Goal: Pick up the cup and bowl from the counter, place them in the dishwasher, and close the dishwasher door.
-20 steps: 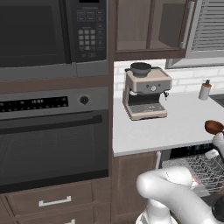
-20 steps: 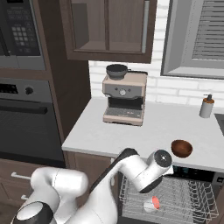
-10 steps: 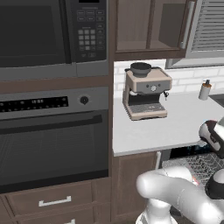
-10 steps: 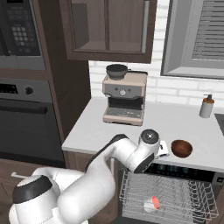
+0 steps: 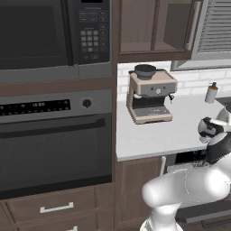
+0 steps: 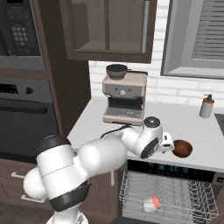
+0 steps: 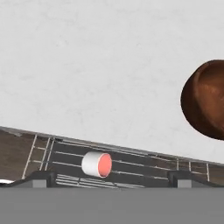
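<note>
Bowl (image 6: 182, 148) beside wide-open, empty end effector (image 6: 169, 143); hand view shows racked cup (image 7: 97, 164).

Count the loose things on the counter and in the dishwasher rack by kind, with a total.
Bowl: 1
Cup: 1
Coffee machine: 1
Soap bottle: 1
Total: 4
</note>
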You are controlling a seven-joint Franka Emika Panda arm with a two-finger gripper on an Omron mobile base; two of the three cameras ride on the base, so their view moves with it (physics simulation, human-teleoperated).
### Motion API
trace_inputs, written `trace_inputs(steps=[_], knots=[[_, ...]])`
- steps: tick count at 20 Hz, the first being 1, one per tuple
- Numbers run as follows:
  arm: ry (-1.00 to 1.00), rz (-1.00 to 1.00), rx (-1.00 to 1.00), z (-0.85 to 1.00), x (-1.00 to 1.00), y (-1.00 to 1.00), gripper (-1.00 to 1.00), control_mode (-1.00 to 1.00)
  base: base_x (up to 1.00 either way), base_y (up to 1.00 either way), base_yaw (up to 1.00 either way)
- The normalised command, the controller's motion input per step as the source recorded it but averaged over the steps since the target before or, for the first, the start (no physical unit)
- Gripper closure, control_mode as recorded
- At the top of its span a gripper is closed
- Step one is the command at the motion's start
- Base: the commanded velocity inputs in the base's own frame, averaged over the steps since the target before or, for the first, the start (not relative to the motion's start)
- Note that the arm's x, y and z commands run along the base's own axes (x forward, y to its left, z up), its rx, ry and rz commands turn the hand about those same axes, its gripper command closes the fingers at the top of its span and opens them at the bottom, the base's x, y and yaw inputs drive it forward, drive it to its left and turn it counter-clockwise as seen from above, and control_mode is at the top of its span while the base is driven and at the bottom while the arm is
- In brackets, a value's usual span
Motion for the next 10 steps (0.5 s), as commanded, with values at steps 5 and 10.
trace_inputs(steps=[5, 10], knots=[[0.07, -0.11, 0.0, 0.02, 0.29, -0.22, -1.0, -1.0, 0.0, 0.0, 0.0], [0.02, 0.01, 0.08, 0.0, 0.35, -0.6, -1.0, -1.0, 0.0, 0.0, 0.0]])
